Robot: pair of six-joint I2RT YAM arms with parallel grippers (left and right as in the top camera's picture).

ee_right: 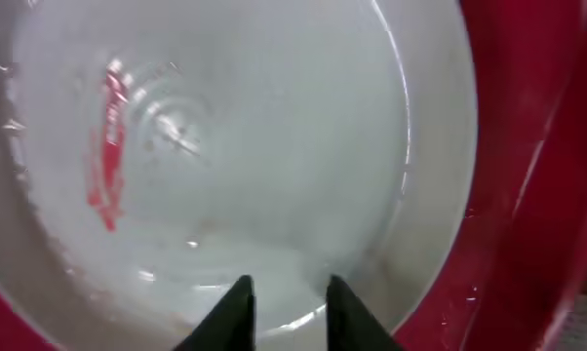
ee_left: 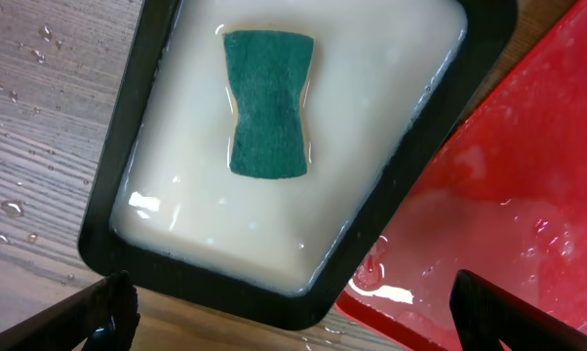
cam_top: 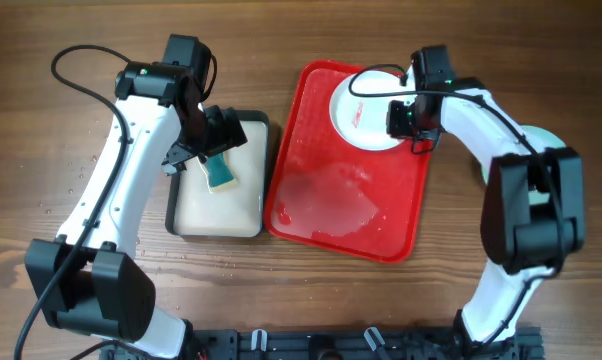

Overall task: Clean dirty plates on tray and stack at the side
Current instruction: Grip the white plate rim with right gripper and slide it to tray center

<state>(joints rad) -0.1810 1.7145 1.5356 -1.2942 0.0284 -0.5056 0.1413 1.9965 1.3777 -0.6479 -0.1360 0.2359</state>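
A white plate [cam_top: 361, 105] lies in the far right corner of the red tray [cam_top: 341, 200]. In the right wrist view the plate [ee_right: 274, 146] has a red smear [ee_right: 103, 166] left of centre, with the tray [ee_right: 547, 146] beside it. My right gripper [cam_top: 418, 135] is at the plate's right rim. Its fingers [ee_right: 290, 285] are a narrow gap apart over the rim, with nothing between them. My left gripper [cam_top: 209, 142] hangs wide open [ee_left: 293, 312] and empty above the basin. Something pale blue, perhaps a plate [cam_top: 543, 138], shows behind the right arm.
A black-rimmed basin [cam_top: 218, 234] of milky water stands left of the tray. A green sponge [cam_top: 220, 172] floats in it, loose, and shows in the left wrist view [ee_left: 267, 102] inside the basin [ee_left: 142, 78]. The tray floor [ee_left: 528, 195] is wet. Water drops lie on the table.
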